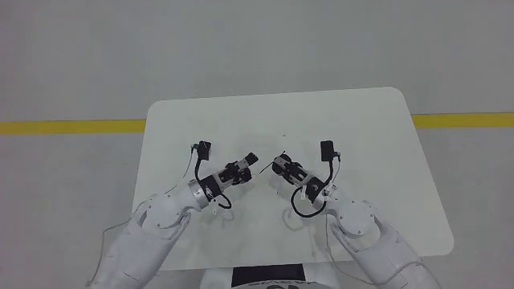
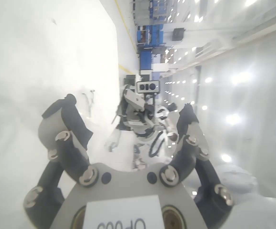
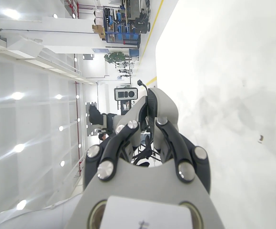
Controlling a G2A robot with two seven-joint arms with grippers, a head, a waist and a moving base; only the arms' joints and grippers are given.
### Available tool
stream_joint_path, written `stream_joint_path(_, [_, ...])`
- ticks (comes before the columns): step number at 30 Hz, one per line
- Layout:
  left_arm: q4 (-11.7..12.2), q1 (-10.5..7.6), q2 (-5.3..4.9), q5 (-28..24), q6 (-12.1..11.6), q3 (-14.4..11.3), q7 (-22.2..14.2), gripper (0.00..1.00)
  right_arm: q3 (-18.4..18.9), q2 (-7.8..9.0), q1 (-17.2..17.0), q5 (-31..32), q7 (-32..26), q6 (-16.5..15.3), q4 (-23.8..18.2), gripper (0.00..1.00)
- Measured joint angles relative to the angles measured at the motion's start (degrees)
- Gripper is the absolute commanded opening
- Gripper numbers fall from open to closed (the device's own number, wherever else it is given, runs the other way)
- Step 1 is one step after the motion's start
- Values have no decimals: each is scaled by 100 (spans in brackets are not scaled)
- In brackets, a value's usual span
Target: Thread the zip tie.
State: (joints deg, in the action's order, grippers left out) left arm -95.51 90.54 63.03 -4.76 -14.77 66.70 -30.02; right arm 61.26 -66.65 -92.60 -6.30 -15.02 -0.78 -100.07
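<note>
- Left claw (image 2: 128, 107) is released, fingers spread wide above the tabletop (image 1: 361, 120).
- Right claw (image 3: 149, 101) is clenched, facing the left claw.
- A thin zip tie (image 2: 90, 98) is held above the tabletop in the right claw.

Left tool (image 2: 128, 103) spread wide open over the white table (image 2: 33, 48).
</note>
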Motion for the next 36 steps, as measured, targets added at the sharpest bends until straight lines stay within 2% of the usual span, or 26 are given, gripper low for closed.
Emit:
stream_joint_path(3, [-151, 39, -77, 1017, -386, 127, -12, 100, 61, -8, 11, -261, -112, 251, -63, 0])
stream_joint_path(4, [-270, 36, -111, 1439, -547, 161, -53, 100, 89, -10, 30, -417, -181, 387, -79, 0])
stream_joint_path(6, [-573, 19, -167, 2122, -539, 160, -64, 100, 114, -14, 58, -592, -259, 618, -79, 0])
stream_joint_path(7, [-720, 24, -203, 2629, -489, 149, -31, 100, 127, -15, 81, -627, -267, 730, -84, 0])
stream_joint_path(9, [-761, 31, -217, 3187, -467, 144, 2, 100, 132, -15, 89, -621, -257, 764, -88, 0])
stream_joint_path(11, [-747, 32, -214, 3292, -469, 144, 4, 100, 132, -15, 88, -614, -253, 754, -89, 0])
stream_joint_path(13, [-744, 32, -213, 2944, -471, 145, 3, 100, 131, -15, 87, -613, -253, 750, -89, 0])
stream_joint_path(15, [-743, 30, -214, 2825, -471, 144, 0, 100, 128, -16, 87, -613, -251, 755, -84, 0])
stream_joint_path(17, [-779, -30, -227, 3017, -470, 106, -44, 100, 118, -21, 107, -613, -255, 840, -66, 0])
stream_joint_path(20, [-903, -108, -269, 3675, -471, 50, 23, 100, 145, -27, 182, -739, -365, 1055, -55, 0])
stream_joint_path(24, [-1260, -148, -389, 4959, -472, -109, 8, 100, 228, -25, 286, -930, -541, 1369, -84, 0])
stream_joint_path(27, [-1574, -193, -533, 5954, -472, -376, 114, 100, 304, -22, 330, -1073, -610, 1582, -127, 0])
stream_joint_path(28, [-1667, -197, -600, 6280, -472, -497, 264, 100, 338, -21, 334, -1146, -636, 1657, -141, 0])
stream_joint_path(31, [-1664, -226, -735, 6891, -472, -631, 559, 100, 403, -20, 340, -1241, -605, 1772, -163, 0])
stream_joint_path(36, [-1652, -227, -735, 6876, -471, -623, 552, 100, 403, -21, 340, -1238, -597, 1768, -164, 0])
